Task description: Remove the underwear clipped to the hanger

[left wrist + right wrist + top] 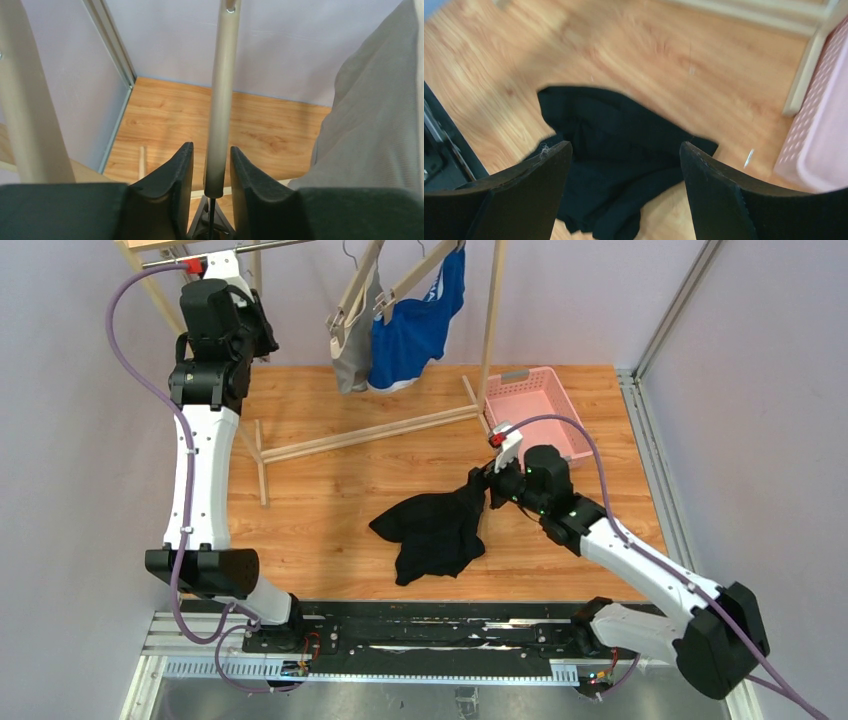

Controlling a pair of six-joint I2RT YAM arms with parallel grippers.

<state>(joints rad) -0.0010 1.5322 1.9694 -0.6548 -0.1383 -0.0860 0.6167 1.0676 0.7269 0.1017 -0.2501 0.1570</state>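
Black boxer briefs (435,530) lie mid-frame on the desk (320,490) under the right gripper (624,145), its jaws wide and empty. The grey pair (352,350) and blue pair (415,330) hang clipped, top centre. Only the left wrist view shows the left gripper (211,147) loosely straddling a wooden hanger (222,100), unclamped. Advisable next: grasp the fabric near a clip and pull straight down.

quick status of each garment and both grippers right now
black underwear: unclipped, crumpled on the table
grey underwear: hanging, clipped to its hanger
blue underwear: hanging, clipped to its hanger
left gripper: slightly open around the wooden hanger
right gripper: wide open over the black underwear, holding nothing
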